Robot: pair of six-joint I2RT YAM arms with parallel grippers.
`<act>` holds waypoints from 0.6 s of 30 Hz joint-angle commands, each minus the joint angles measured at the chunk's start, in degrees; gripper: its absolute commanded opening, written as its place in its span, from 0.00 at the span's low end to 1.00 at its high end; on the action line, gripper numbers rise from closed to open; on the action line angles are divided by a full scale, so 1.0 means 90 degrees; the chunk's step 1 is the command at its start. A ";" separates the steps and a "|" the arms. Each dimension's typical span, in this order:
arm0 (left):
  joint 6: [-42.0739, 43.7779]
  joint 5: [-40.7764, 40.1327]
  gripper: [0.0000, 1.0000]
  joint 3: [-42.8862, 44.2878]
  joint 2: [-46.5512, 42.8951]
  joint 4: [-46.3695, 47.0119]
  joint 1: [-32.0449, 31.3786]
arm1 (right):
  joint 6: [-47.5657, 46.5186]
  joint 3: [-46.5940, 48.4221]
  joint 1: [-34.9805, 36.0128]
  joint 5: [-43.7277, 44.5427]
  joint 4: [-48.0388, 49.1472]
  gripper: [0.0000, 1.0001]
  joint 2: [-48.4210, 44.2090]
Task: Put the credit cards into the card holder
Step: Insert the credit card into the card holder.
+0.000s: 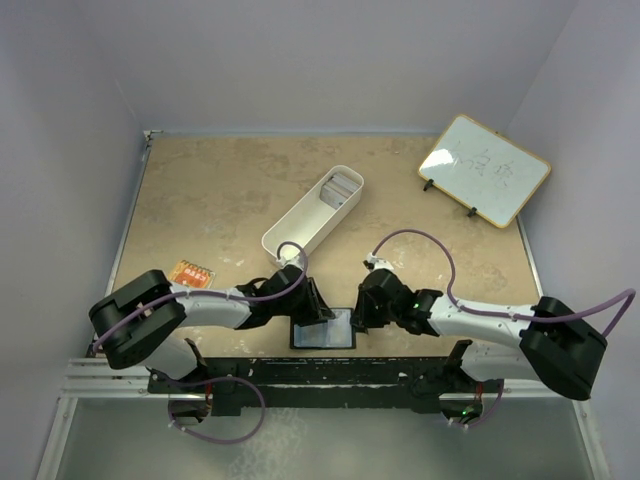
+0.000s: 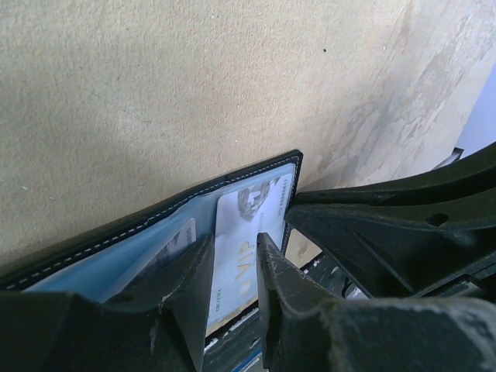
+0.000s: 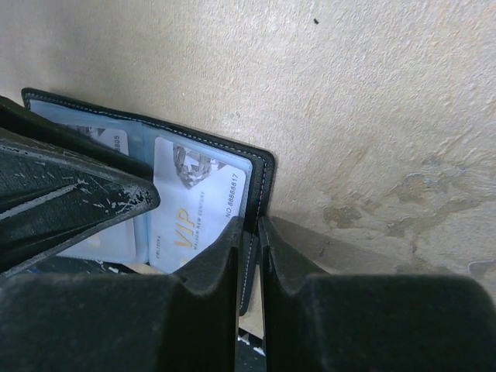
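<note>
Black card holder (image 1: 322, 330) lies open flat at the near edge of the table (image 1: 200, 200), between both arms.
Long axis left-right, blue inside up. The right gripper (image 3: 249, 225), nearly closed, pinches its right edge; the left gripper (image 2: 235, 242) shows a narrow gap, tips over the white VIP card (image 2: 248, 205) in the right half. Far side faces the white tray (image 1: 313, 212), well apart.

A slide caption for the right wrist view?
Right gripper pinches the open card holder by its edge, VIP card inside.
</note>
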 commanded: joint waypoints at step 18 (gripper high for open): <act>0.0513 -0.1024 0.32 0.1097 -0.0591 -0.1309 0.0029 | -0.0343 0.0808 0.0023 0.0889 -0.0869 0.22 -0.0291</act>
